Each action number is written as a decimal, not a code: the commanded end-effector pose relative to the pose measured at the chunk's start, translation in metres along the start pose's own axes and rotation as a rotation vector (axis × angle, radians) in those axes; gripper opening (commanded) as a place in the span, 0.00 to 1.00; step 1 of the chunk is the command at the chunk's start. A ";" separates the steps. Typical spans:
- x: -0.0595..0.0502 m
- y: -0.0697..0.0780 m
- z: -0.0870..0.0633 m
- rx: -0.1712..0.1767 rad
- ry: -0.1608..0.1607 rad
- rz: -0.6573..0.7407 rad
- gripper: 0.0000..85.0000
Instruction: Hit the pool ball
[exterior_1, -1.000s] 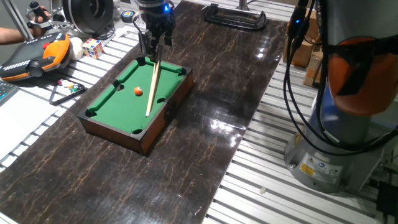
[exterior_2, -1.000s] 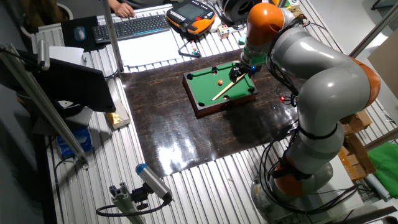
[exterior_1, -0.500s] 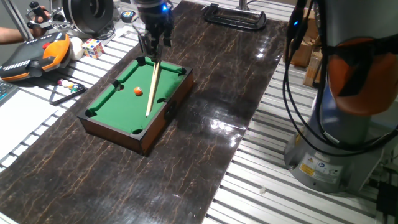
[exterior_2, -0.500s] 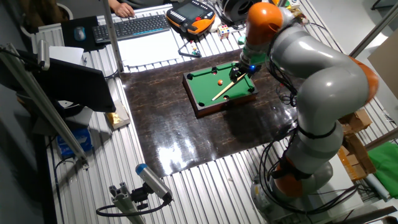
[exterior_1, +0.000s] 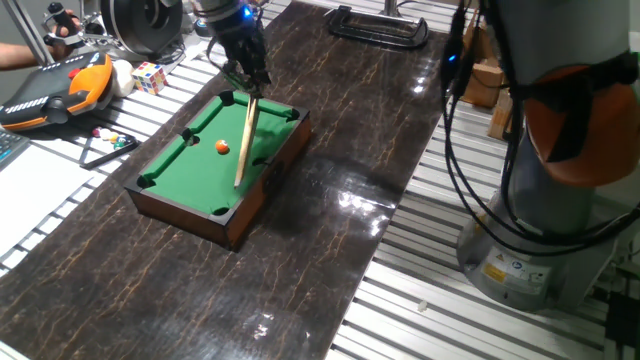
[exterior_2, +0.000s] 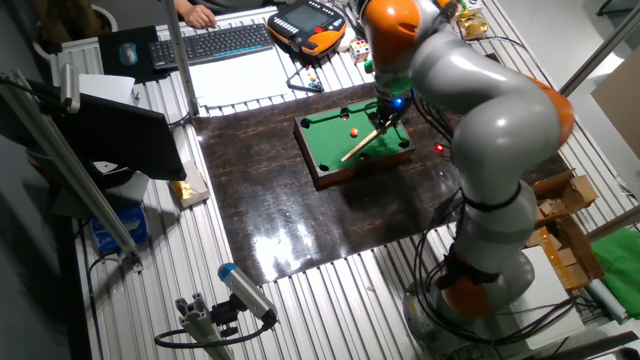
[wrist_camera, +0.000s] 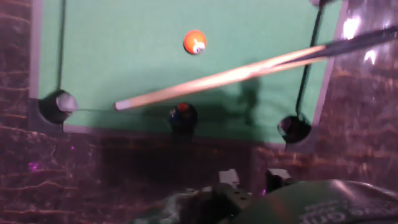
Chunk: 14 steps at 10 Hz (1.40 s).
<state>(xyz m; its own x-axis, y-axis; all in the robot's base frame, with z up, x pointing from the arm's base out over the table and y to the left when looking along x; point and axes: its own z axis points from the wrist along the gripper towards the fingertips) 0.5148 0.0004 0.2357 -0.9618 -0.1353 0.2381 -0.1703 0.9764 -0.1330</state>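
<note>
A miniature pool table (exterior_1: 185, 165) with green felt and a dark wooden frame stands on the dark marble-patterned mat. On the felt lies the pool ball (exterior_1: 221, 146), tiny and orange, also visible in the other fixed view (exterior_2: 352, 131) and the hand view (wrist_camera: 194, 42). Just right of the ball rests a wooden cue stick (exterior_1: 244, 145), its dark butt on the far rail. My gripper (exterior_1: 247, 82) hovers tilted over the far end of the table, near that butt. In the hand view, the fingertips (wrist_camera: 229, 177) stand apart with nothing between them, and the cue (wrist_camera: 217, 78) lies well beyond them.
An orange-and-black pendant (exterior_1: 60, 90), a multicoloured puzzle cube (exterior_1: 150, 77) and a black triangle rack (exterior_1: 105, 148) sit left of the mat. A black clamp (exterior_1: 380, 25) lies at the mat's far end. The arm's base (exterior_1: 530, 260) stands at the right. A keyboard (exterior_2: 215, 42) lies beyond.
The hand has tilted in place above the far rail. The cue stick and the ball lie where they were.
</note>
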 end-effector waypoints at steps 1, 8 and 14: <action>0.000 0.000 0.000 0.001 0.024 0.015 0.01; 0.000 -0.005 0.000 -0.027 -0.040 0.418 0.01; 0.000 -0.005 0.000 -0.278 -0.020 0.736 0.01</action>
<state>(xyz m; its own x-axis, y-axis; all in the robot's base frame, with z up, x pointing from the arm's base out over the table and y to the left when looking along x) 0.5161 -0.0047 0.2370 -0.9395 0.2975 0.1698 0.2982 0.9543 -0.0218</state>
